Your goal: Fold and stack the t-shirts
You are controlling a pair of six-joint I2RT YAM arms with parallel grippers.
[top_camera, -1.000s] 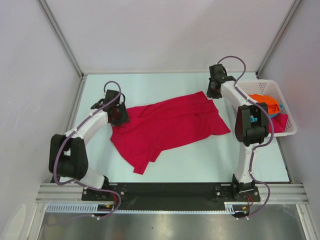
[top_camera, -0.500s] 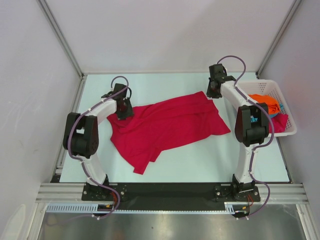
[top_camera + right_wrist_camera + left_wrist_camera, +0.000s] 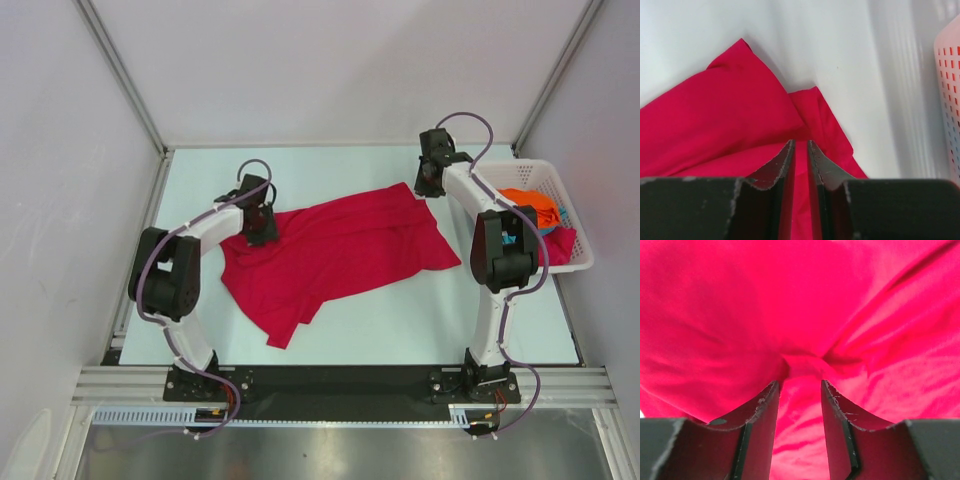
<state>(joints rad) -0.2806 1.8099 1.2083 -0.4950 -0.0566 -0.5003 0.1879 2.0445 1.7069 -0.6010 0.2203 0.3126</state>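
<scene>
A crimson red t-shirt (image 3: 335, 252) lies spread and rumpled across the middle of the table. My left gripper (image 3: 262, 228) sits on its upper left edge. In the left wrist view that gripper (image 3: 800, 385) has a puckered fold of the red cloth (image 3: 801, 364) gathered between its fingertips. My right gripper (image 3: 425, 186) is at the shirt's far right corner. In the right wrist view its jaws (image 3: 801, 143) stand nearly together with red cloth (image 3: 730, 115) below them. An orange t-shirt (image 3: 528, 204) and a bit of teal cloth (image 3: 563, 216) lie in the basket.
The white slatted basket (image 3: 578, 262) stands at the right edge of the table, and its wall (image 3: 951, 95) is close to my right gripper. More red cloth (image 3: 560, 246) lies inside its near end. Metal frame posts and white walls enclose the table.
My left arm has swung right, from over the shirt's left end further in over the cloth, and its jaws have narrowed a little. The right arm and the shirt's outline look unchanged.
</scene>
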